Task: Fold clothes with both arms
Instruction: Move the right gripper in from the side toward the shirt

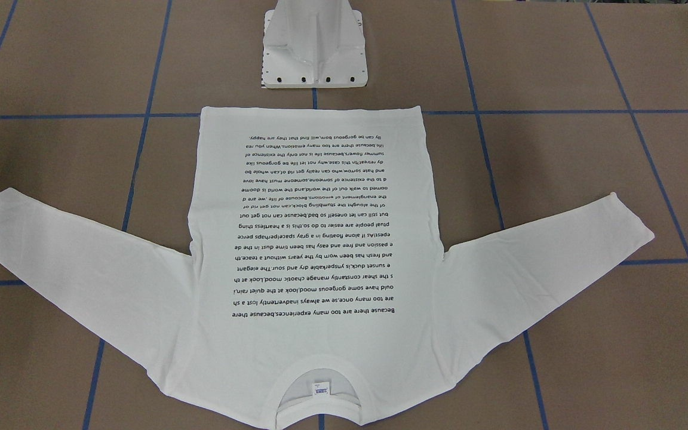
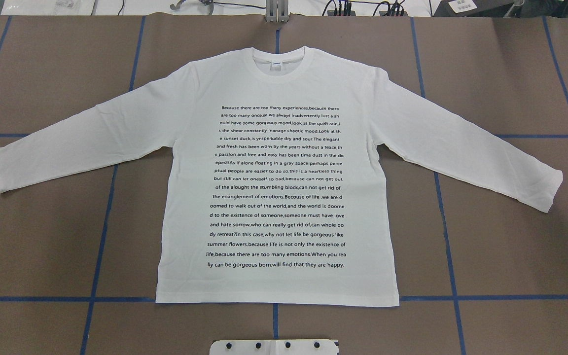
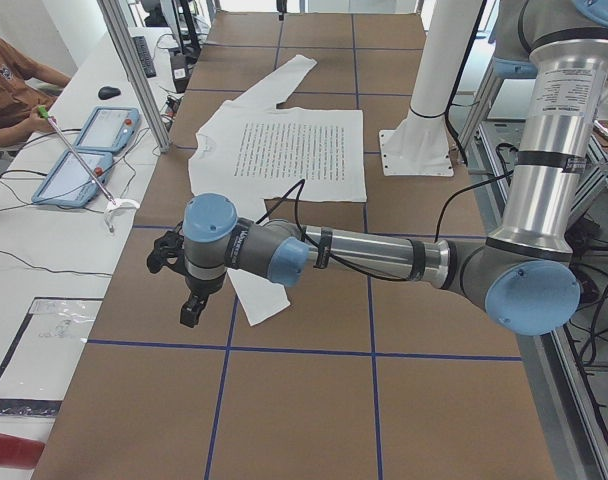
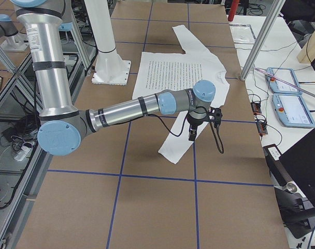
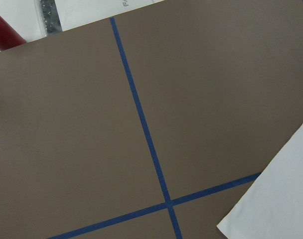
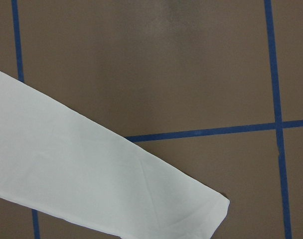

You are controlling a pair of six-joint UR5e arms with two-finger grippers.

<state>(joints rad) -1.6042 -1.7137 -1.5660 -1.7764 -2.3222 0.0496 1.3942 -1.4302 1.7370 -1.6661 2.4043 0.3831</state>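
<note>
- The brown surface [image 2: 42, 236], marked off in squares by blue tape [image 2: 100, 246], carries everything.
- The white shirt [image 2: 276, 187] lies flat in the middle of it with the print up. Its hem is toward the robot's white base [image 1: 314, 54], its collar [image 2: 284, 75] is at the far side, and no fold has been made yet.
- The left arm [image 3: 384, 255] and right arm [image 4: 121, 111] each reach out low over one end of the surface (one per sleeve).
- The left sleeve [image 2: 67, 148] and right sleeve [image 2: 471, 153] are spread out flat. A pinch there could catch only the top layer, or slip off thin cloth that lies tight against the surface.
- The left hand [image 3: 189, 312] hangs near its cuff and the right hand [image 4: 192, 134] near its sleeve's end. Neither seems to hold cloth. Both are open.
- If one hand lifts sooner or pulls farther than the other, the body would likely skew and wrinkle.
</note>
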